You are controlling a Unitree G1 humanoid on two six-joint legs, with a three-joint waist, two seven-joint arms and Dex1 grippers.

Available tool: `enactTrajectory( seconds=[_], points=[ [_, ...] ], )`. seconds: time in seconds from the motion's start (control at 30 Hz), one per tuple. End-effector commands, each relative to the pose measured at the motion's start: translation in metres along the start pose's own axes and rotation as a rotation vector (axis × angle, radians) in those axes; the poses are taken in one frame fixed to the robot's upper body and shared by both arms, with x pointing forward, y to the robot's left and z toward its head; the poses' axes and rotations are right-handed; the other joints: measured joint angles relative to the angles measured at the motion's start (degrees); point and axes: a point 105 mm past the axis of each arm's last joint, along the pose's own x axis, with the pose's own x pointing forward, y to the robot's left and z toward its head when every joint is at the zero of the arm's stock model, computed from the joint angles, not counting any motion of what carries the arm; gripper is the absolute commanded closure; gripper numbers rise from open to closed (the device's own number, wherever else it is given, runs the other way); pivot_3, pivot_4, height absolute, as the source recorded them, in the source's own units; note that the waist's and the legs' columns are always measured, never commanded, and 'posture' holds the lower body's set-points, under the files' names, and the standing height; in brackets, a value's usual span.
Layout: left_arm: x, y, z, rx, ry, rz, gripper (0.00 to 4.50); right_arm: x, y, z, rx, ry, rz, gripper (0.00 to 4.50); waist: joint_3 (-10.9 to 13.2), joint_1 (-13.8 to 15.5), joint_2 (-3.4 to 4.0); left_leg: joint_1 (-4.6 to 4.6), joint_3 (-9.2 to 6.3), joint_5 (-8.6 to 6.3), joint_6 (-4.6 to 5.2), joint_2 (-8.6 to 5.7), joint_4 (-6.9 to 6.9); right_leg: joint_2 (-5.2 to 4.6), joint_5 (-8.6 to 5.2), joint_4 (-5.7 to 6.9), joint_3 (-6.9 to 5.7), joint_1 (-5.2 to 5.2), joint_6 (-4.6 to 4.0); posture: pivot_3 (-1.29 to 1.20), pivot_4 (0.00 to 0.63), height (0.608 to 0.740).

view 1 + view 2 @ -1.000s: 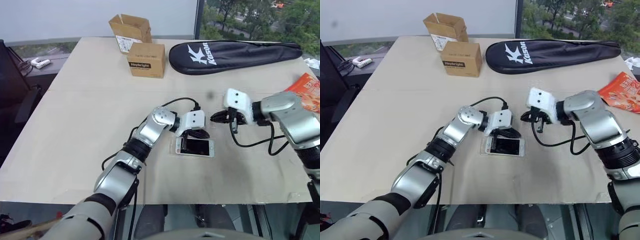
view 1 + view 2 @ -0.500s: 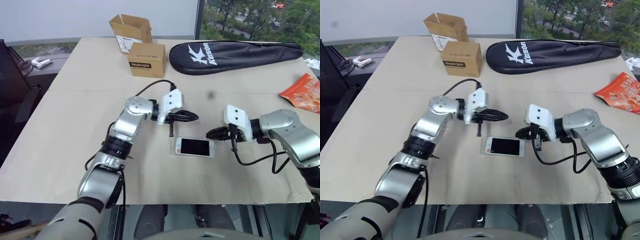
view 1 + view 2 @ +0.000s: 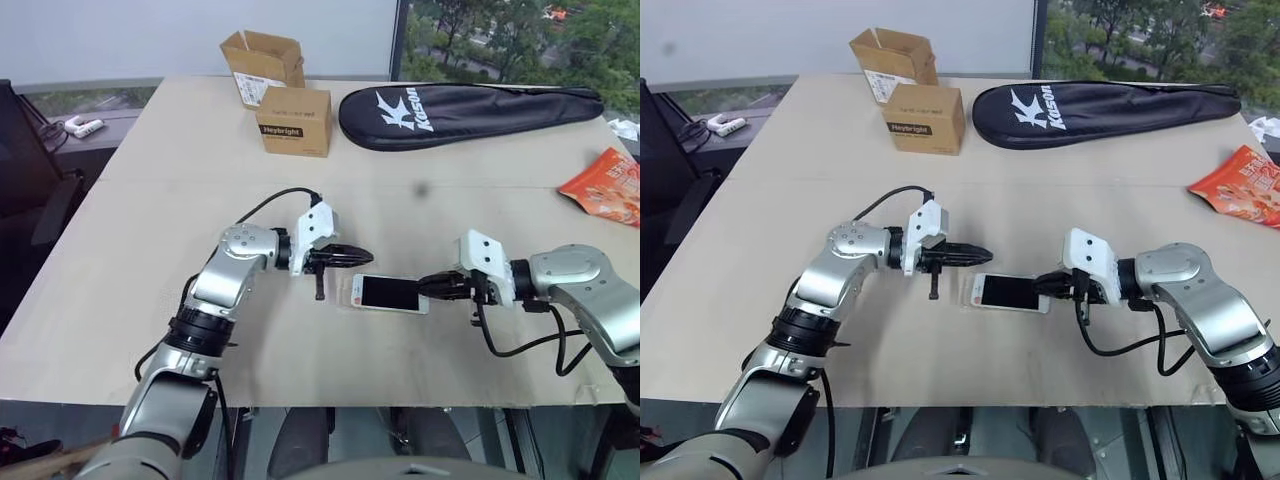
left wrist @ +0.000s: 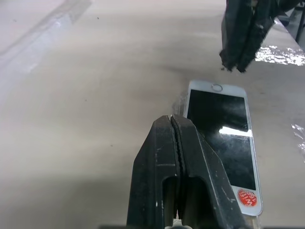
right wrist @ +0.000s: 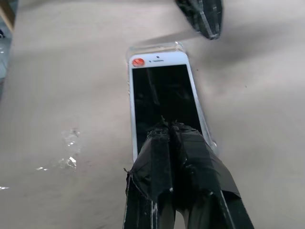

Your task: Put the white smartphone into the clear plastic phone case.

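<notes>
The white smartphone [image 3: 390,293] lies screen up on the table, black screen with an orange sticker at its left end. The clear plastic phone case [image 5: 152,47] sits under it; its glossy rim shows past the sticker end and along one side. I cannot tell whether the phone is pressed fully in. My left gripper [image 3: 370,257] is shut and empty, hovering just beyond the phone's far left corner. Shut and empty too, my right gripper [image 3: 425,286] has its tips at the phone's home-button end [image 4: 217,88].
Two cardboard boxes [image 3: 293,120] stand at the back of the table, with a black racket bag [image 3: 470,110] to their right. An orange-red snack packet [image 3: 605,185] lies at the right edge. Small shiny scraps [image 5: 66,143] lie near the phone.
My left gripper has lifted off the phone and swung to the left. My right gripper has come down and nearer, to the phone's right end. The phone has stayed put.
</notes>
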Motion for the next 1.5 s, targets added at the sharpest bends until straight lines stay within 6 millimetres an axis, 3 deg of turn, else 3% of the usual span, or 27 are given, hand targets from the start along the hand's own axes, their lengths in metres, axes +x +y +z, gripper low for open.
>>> enactTrajectory(
  seconds=[0.03, 0.37, 0.9, 1.5],
  points=[
    [-0.001, -0.008, 0.007, 0.026, -0.01, -0.031, 4.5, -0.001, -0.001, 0.007, -0.047, -0.01, -0.027, 4.41, 0.0, 0.0, 0.0, 0.0, 0.0, 0.0, 0.0, 0.0, 0.0, 0.0, 0.0, 0.0, 0.0, 0.0, 0.0, 0.0, 0.15, 0.74],
    [-0.007, -0.023, -0.007, -0.001, 0.065, -0.098, 4.5, 0.003, 0.005, 0.004, -0.01, 0.001, -0.009, 4.41, 0.0, 0.1, 0.0, -0.01, 0.0, 0.0, 0.0, 0.0, 0.0, -0.01, 0.0, -0.01, -0.01, 0.0, 0.0, 0.0, 0.15, 0.74],
    [-0.005, -0.025, -0.028, -0.063, 0.209, -0.124, 4.5, 0.005, 0.008, -0.003, -0.003, 0.037, -0.03, 4.41, 0.0, 0.1, 0.0, -0.01, 0.0, 0.0, 0.0, 0.0, 0.0, -0.01, -0.01, -0.02, -0.01, 0.0, 0.0, 0.0, 0.15, 0.74],
    [-0.002, -0.03, -0.032, -0.112, 0.251, -0.144, 4.5, 0.004, 0.028, -0.012, 0.028, 0.107, 0.09, 4.41, 0.0, 0.1, 0.0, 0.01, 0.0, 0.0, 0.0, 0.0, 0.0, -0.01, -0.01, -0.02, -0.01, 0.02, 0.0, 0.0, 0.15, 0.74]
  ],
)
